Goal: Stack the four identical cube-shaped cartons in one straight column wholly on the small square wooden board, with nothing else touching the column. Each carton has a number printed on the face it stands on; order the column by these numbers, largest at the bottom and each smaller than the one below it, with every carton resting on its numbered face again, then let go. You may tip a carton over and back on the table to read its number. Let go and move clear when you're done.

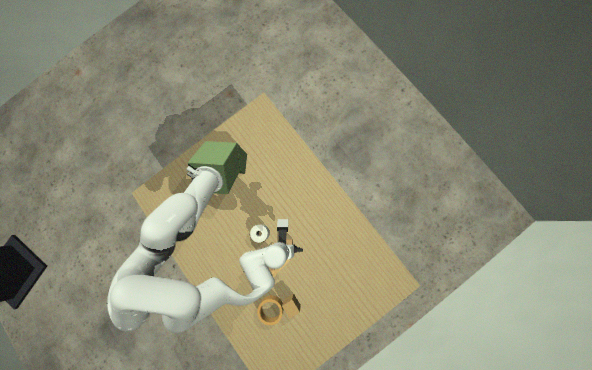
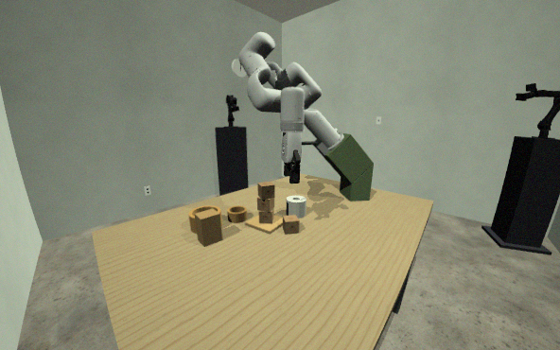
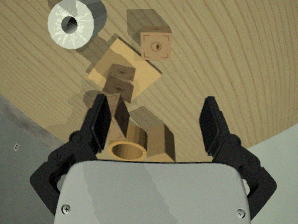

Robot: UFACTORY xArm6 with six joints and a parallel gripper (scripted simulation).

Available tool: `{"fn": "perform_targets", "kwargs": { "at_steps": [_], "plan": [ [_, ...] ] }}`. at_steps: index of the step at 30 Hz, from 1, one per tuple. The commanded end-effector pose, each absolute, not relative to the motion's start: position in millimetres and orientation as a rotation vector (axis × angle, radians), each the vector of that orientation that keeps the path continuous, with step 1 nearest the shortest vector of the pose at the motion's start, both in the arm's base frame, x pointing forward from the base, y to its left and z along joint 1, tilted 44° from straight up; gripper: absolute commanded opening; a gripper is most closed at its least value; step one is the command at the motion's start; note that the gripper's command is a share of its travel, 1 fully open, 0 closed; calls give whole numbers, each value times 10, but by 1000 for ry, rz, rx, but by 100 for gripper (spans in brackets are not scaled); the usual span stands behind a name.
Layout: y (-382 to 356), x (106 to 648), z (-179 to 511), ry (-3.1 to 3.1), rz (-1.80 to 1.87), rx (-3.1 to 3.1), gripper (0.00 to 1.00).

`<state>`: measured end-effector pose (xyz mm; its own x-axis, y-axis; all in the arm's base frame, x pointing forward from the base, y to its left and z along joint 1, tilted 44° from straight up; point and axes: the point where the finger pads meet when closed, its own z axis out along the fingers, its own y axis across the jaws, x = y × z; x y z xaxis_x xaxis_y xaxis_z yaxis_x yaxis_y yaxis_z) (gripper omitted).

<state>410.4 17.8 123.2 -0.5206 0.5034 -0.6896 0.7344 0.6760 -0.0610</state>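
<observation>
Cardboard-brown cartons are standing 3 high as a column (image 2: 266,203) on the square wooden board (image 2: 263,225), while the 4th carton (image 2: 290,224) is sitting on the table (image 2: 265,293) just right of it. High above, the gripper (image 2: 294,178) is hanging released, grasping nothing.

Brown cartons (image 2: 266,190), white roll (image 2: 296,205)
</observation>
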Motion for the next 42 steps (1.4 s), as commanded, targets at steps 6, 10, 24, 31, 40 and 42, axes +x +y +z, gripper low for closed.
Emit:
{"fn": "perform_targets", "kwargs": {
  "at_steps": [6, 10, 24, 31, 40, 42],
  "plan": [
    [133, 4154, 1170, 2234, -455, 947, 100],
    [106, 4173, 1133, 2235, -455, 947, 100],
    [18, 4239, 1013, 2237, -455, 947, 100],
    [-37, 4291, 942, 2235, -455, 947, 100],
    [-96, 4341, 862, 2234, -456, 947, 100],
    [-114, 4355, 838, 2235, -456, 947, 100]
  ]
}}
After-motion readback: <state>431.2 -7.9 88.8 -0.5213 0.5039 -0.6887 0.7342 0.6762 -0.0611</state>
